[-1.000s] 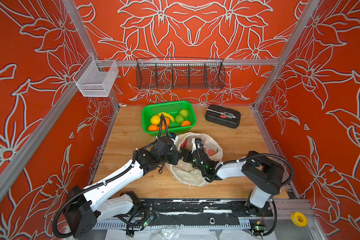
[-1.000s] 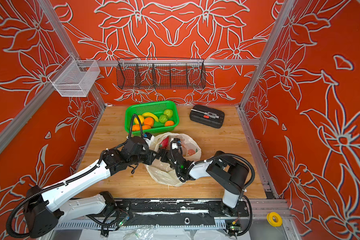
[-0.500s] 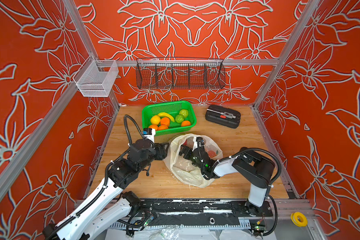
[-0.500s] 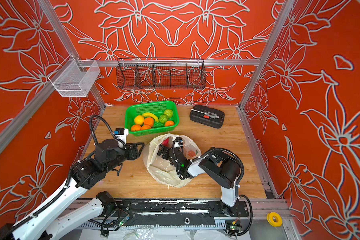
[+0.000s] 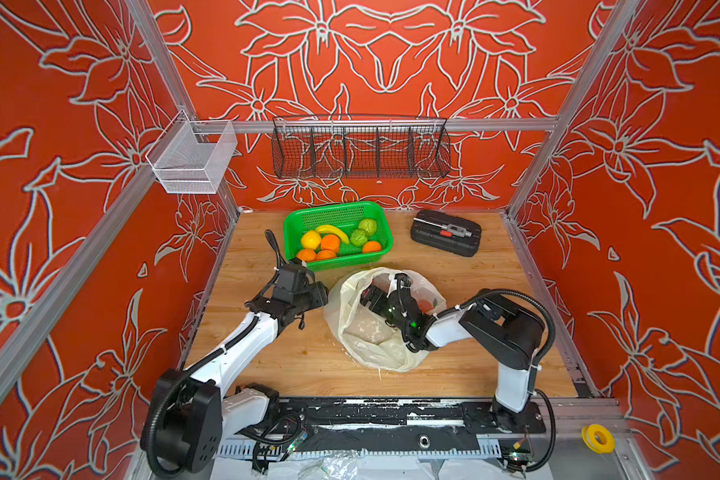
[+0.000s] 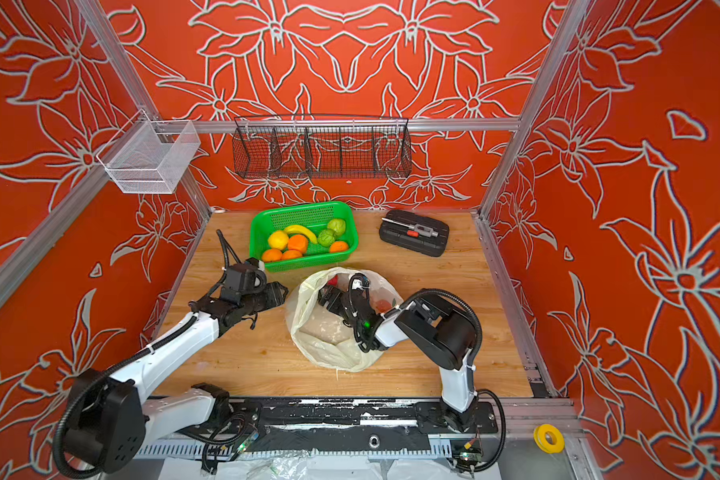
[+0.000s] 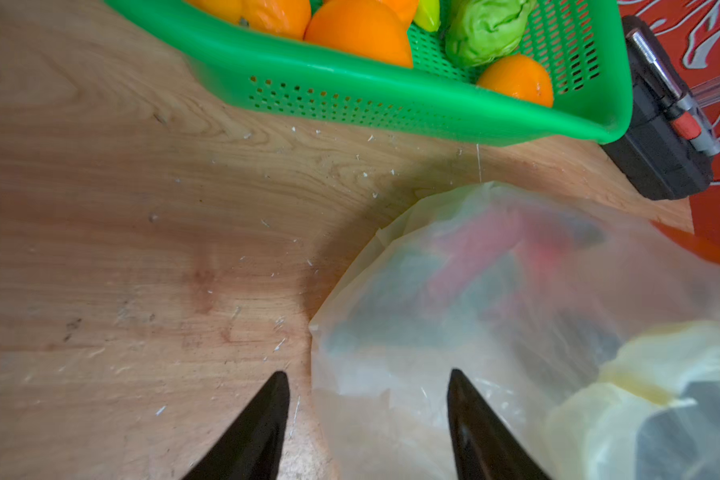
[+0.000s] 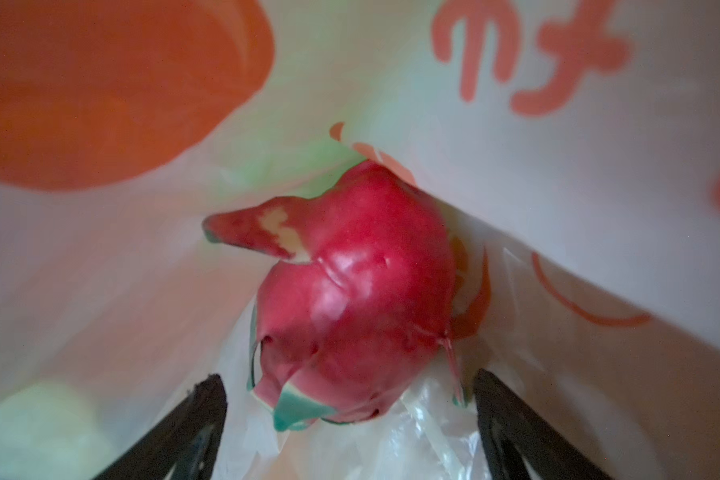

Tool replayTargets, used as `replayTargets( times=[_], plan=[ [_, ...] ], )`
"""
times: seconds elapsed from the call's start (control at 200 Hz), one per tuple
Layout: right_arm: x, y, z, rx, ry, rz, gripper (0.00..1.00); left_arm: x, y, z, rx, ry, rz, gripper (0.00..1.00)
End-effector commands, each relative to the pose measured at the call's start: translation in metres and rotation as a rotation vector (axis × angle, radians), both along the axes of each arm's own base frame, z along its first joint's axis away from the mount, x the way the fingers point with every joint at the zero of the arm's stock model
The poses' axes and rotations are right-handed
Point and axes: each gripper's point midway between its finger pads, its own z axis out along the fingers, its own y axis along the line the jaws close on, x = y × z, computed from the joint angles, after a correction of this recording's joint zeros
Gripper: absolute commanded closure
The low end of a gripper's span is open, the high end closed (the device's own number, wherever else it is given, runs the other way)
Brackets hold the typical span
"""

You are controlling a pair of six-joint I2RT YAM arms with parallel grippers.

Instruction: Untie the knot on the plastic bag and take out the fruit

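Right gripper (image 8: 350, 382) is deep inside the large, thin, translucent cream-white plastic bag (image 8: 558, 166). Its jaws are spread wide, and both black fingertips (image 8: 208, 399) flank the lower end of a pink-and-green dragon fruit (image 8: 350, 282) without visibly pressing on it. The fruit lies in a fold of the bag, beside orange printed shapes on the film.

In both top views the bag (image 5: 371, 340) (image 6: 321, 332) lies on the wooden table (image 5: 267, 357) just in front of the green perforated plastic basket (image 5: 350, 262) (image 6: 308, 264), on the robot's side of it, close to its front wall. The bag's mouth gapes upward, and the right gripper (image 5: 371, 295) (image 6: 327, 297) reaches in through it.

Left gripper (image 5: 319, 291) (image 7: 367, 374) hovers low in front of the basket's left front corner, just beside the bag's left edge. Its jaws are apart with nothing clamped. In the left wrist view, one fingertip is over bare wood and the other over the bag's film (image 7: 474, 291). Whether either touches the plastic cannot be told.

Inside the basket sit several round oranges (image 5: 330, 242), a yellow lemon (image 5: 311, 240), two bumpy green round fruits (image 5: 367, 226) and a curved yellow banana (image 5: 332, 232). A black rectangular tool case (image 5: 445, 239) lies to the right of the basket, well apart from the bag.
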Motion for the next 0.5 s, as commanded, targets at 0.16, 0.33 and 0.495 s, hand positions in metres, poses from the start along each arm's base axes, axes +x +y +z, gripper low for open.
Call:
replayTargets(
  times=[0.16, 0.33, 0.495],
  plan=[
    [0.017, 0.013, -0.007, 0.081, 0.048, -0.004, 0.05, 0.019, -0.013, -0.019, -0.041, 0.009, -0.038, 0.34],
    [0.022, 0.024, -0.014, 0.124, 0.084, 0.003, 0.05, 0.016, -0.016, -0.034, -0.023, 0.056, -0.071, 0.33],
    [0.027, 0.027, -0.019, 0.164, 0.096, -0.004, 0.03, 0.017, -0.025, -0.042, -0.046, 0.071, -0.125, 0.33]
  ],
)
